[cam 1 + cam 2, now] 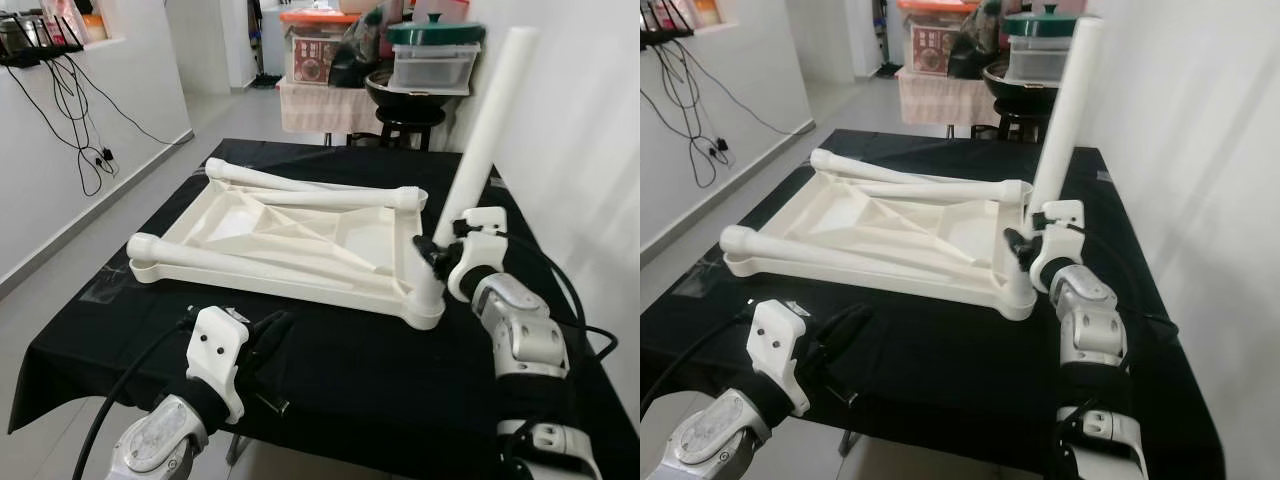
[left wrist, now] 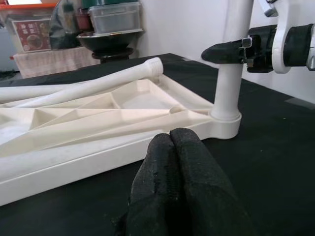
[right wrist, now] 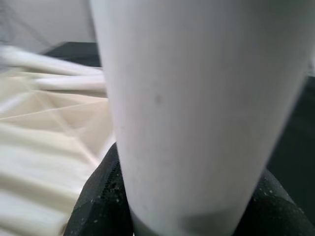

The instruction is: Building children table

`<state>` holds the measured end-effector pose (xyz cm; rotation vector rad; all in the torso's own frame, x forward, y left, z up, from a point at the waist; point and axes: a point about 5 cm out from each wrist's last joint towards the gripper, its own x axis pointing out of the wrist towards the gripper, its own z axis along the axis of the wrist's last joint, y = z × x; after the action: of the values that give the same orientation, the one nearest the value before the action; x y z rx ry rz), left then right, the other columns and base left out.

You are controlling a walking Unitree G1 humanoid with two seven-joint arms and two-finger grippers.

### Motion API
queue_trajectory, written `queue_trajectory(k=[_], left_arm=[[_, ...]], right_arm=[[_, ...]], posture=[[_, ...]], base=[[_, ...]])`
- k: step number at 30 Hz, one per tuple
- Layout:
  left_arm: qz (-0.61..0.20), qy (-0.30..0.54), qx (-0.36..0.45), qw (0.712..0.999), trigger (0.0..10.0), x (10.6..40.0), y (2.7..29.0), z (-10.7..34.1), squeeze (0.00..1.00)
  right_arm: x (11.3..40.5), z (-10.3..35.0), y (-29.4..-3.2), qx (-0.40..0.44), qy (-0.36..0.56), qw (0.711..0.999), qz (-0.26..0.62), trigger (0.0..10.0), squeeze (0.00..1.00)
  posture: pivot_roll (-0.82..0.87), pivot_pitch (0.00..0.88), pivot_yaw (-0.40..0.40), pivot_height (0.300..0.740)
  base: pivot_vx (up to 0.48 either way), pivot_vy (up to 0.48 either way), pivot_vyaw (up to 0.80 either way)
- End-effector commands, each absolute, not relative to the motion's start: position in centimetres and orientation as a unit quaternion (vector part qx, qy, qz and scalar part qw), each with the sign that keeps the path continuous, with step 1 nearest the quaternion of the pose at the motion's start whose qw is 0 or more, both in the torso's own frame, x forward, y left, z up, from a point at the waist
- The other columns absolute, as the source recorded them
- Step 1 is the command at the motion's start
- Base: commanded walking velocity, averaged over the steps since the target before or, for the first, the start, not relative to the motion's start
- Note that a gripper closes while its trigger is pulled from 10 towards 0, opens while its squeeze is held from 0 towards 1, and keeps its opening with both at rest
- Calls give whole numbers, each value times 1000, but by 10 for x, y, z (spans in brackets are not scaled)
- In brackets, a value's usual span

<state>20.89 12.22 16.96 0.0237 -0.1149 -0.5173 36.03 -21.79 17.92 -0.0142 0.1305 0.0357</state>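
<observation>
A cream plastic tabletop lies upside down on the black-covered table. One white table leg stands tilted in the near right corner socket. My right gripper is shut on this leg low down; its black fingers wrap both sides. Three more white legs lie loose across the tabletop. My left gripper is shut with nothing in it, resting near the table's front edge, just short of the tabletop's near rim.
A white wall runs close along the table's right side. Behind the table stand a black stool with a bowl and stacked storage boxes. Cables hang on the left wall. Bare floor lies to the left.
</observation>
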Motion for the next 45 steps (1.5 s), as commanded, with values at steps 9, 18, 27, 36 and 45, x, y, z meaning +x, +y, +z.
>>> queue_trajectory(k=[9,18,27,36,45], left_arm=[[-254,-45,15,966,10000,211,124,165,0],[-260,-32,12,965,10000,210,124,164,0],[-197,-40,18,979,10000,213,135,165,0],[-123,-28,55,991,10000,219,147,166,0],[-61,-29,70,995,10000,218,155,165,0]], right_arm=[[351,189,-233,-22,67,997,-42,10000,1000],[302,157,-189,24,100,990,98,10000,0],[260,147,-180,-14,60,992,108,10000,0],[251,148,-176,-20,52,992,116,10000,0],[252,147,-170,-13,30,991,133,10000,0]], posture=[[6,0,-20,740],[-13,0,-12,740],[-31,0,7,740],[-46,0,29,740],[-52,0,42,740]], base=[[0,0,0],[0,0,0],[0,0,0],[0,166,0],[0,480,0]])
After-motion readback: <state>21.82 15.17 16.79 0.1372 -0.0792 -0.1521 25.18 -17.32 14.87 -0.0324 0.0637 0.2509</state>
